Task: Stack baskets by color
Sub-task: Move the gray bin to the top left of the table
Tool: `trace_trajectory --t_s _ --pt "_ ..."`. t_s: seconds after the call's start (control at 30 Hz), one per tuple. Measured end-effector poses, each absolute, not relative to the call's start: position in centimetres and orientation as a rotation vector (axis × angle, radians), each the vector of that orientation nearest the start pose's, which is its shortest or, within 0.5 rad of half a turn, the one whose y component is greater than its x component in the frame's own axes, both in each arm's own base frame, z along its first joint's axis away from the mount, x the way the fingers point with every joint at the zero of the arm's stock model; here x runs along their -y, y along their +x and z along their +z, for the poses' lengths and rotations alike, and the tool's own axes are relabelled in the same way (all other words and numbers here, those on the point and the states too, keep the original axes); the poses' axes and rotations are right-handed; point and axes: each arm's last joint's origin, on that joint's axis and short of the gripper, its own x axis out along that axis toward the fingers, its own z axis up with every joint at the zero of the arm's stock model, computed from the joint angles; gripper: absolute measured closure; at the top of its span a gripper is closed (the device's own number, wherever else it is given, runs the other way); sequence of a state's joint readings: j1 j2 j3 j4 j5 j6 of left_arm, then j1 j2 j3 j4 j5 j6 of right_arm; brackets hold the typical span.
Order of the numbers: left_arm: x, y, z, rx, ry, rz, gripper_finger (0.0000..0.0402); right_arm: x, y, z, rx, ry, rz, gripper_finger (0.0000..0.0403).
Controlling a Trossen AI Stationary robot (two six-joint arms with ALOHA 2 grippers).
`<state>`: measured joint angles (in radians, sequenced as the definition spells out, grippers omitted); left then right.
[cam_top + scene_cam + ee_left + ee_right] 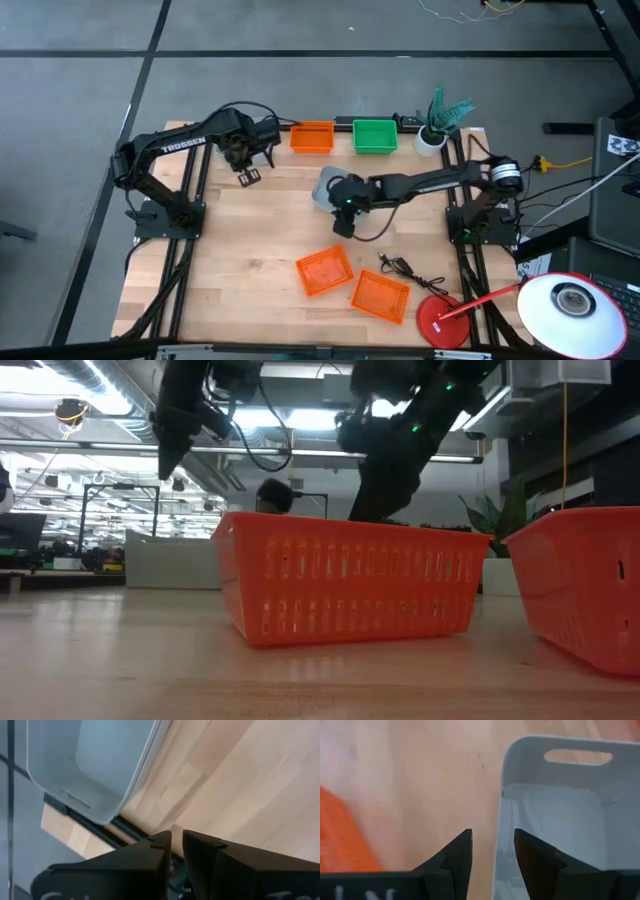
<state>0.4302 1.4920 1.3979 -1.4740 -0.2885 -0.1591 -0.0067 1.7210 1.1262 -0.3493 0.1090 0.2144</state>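
Note:
My right gripper point(492, 834) is open over the middle of the table. Its fingers stand on either side of one wall of a grey-white basket point(560, 810), apart from it; that basket point(323, 187) rests on its base. My left gripper point(177, 842) hangs above the bare wood at the far left, open by a narrow gap with nothing in it. Beyond it, another grey-white basket point(85, 760) sits by the table's edge. An orange basket point(312, 137) and a green one point(375, 135) stand at the far edge. Two more orange baskets point(325, 270) point(380, 297) lie near the front.
A white pot with a teal plant point(434, 130) stands at the far right corner. A black cable point(410, 270) lies right of the front baskets. A red lamp base point(440, 320) and its white head point(570, 300) are at the front right.

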Motion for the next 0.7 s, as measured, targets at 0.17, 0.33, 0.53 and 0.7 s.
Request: trace_trajectory --t_s 0.17,0.33,0.53,0.7 --pt "-10.6 21.4 31.0 -1.615 -0.237 0.761 0.0362 1.2 36.1 19.5 -0.967 0.075 -0.423 0.0256" --pt "-10.2 20.1 32.3 -1.542 -0.236 0.819 0.0362 3.6 37.2 18.4 -0.986 0.03 -0.537 0.0256" --pt "-9.2 18.1 34.3 -1.432 -0.208 0.885 0.0362 6.9 40.0 15.4 -1.051 0.091 -0.561 0.0256" --pt "-8.7 16.5 35.7 -1.326 -0.168 0.946 0.0362 7.9 46.0 17.2 -0.834 0.147 -0.305 0.0256"
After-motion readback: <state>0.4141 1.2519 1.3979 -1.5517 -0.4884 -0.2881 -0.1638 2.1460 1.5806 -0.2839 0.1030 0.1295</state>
